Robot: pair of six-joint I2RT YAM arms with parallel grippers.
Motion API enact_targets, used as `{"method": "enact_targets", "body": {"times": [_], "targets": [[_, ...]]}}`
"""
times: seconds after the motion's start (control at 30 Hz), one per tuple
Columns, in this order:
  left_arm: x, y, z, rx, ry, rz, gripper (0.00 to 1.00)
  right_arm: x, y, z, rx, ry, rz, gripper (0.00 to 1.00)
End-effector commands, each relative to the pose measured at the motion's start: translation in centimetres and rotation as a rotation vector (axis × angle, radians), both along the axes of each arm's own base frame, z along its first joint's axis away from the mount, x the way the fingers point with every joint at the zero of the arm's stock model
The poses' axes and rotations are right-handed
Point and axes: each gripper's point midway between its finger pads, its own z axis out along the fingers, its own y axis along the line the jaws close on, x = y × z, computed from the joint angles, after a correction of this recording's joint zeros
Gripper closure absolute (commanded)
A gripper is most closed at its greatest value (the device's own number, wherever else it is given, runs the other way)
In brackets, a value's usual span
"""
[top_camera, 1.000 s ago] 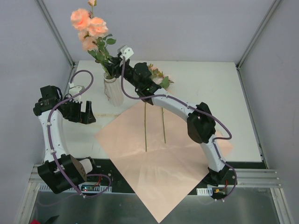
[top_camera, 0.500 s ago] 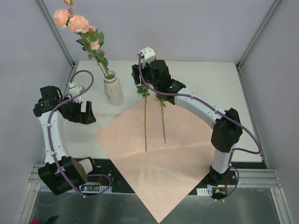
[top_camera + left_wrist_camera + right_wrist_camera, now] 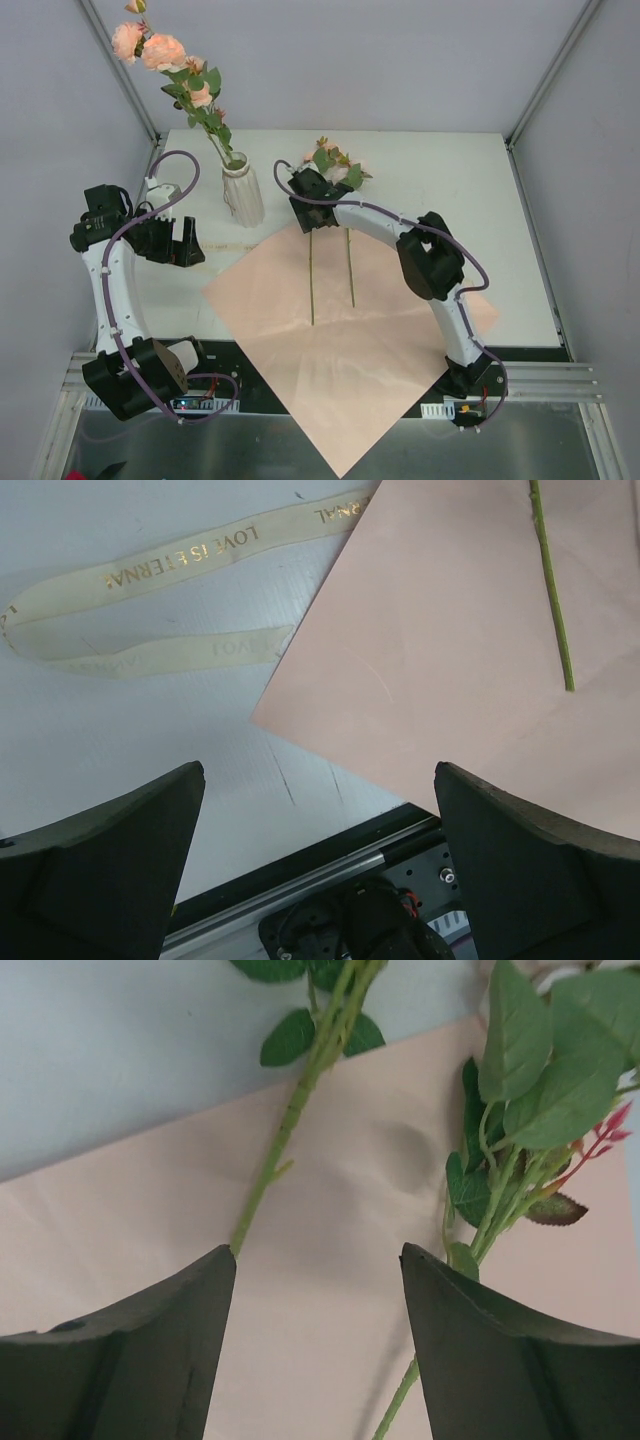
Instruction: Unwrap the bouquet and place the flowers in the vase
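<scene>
Fingers point(image 3: 130, 1360) of the right claw point(image 3: 315, 1260) stand apart with nothing gripped between them. A second ago they were narrower and up at the vase point(image 3: 243, 195); the claw has since let go, lifted away and come down low over the pink paper point(image 3: 320, 1180). Just past its tips lie two loose flowers point(image 3: 335, 165). One bare stem point(image 3: 285, 1130) runs toward the left finger, and the other, leafier one passes beside the right finger (neither is pinched). From above, both lie side by side down the paper, their blooms resting on the white tabletop point(image 3: 450, 200) beyond the paper's far corner, where they lay before. Further left, the tall spray point(image 3: 165, 55) stands in the vase, leaning more to the left than it did a second ago. The left claw point(image 3: 318, 775) has not moved: it is wide open and empty, hanging over the paper's left corner and the cream ribbon point(image 3: 160, 570) that lies loose on the tabletop.
</scene>
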Motion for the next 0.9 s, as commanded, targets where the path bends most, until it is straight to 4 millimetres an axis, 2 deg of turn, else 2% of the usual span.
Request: {"method": "enact_targets", "body": {"times": [0.0, 0.17, 0.27, 0.37, 0.4, 0.47, 0.5, 0.53, 0.6, 0.73, 0.87], "targets": [[-0.2, -0.6, 0.8, -0.038, -0.015, -0.01, 0.01, 0.6, -0.4, 1.2, -0.003, -0.009, -0.078, 0.33], [-0.3, -0.6, 0.7, -0.031, -0.021, -0.019, 0.01, 0.5, -0.1, -0.7, -0.005, 0.021, -0.105, 0.38], [-0.4, -0.6, 0.4, -0.029, -0.016, -0.025, 0.01, 0.7, -0.5, -0.6, -0.01, 0.012, -0.118, 0.39], [-0.4, -0.6, 0.1, -0.027, -0.011, -0.031, 0.01, 0.8, -1.1, 1.6, 0.0, -0.033, -0.117, 0.39], [-0.3, -0.5, 0.1, -0.027, -0.008, -0.03, 0.01, 1.1, -1.9, 3.7, 0.008, -0.075, -0.137, 0.39], [-0.3, -0.6, 0.1, -0.033, -0.008, -0.033, 0.01, 1.3, -3.7, 4.2, 0.01, -0.088, -0.17, 0.39], [-0.2, -0.7, 0.2, -0.035, -0.01, -0.035, 0.01, 1.4, -4.2, 5.7, 0.045, -0.105, -0.182, 0.39], [-0.2, -0.6, 0.2, -0.037, -0.012, -0.035, 0.01, 1.6, -5.6, 5.2, 0.045, -0.098, -0.21, 0.38], [-0.2, -0.7, 0.2, -0.044, -0.009, -0.038, 0.01, 1.9, -6.7, 5.4, 0.049, -0.092, -0.229, 0.37], [-0.2, -0.7, -0.1, -0.047, -0.004, -0.04, 0.01, 2.1, -9.0, 3.1, -0.006, -0.026, -0.257, 0.37], [-0.3, -0.8, -0.2, -0.045, -0.001, -0.047, 0.01, 2.0, -8.9, 0.6, -0.029, 0.03, -0.241, 0.36]]}}
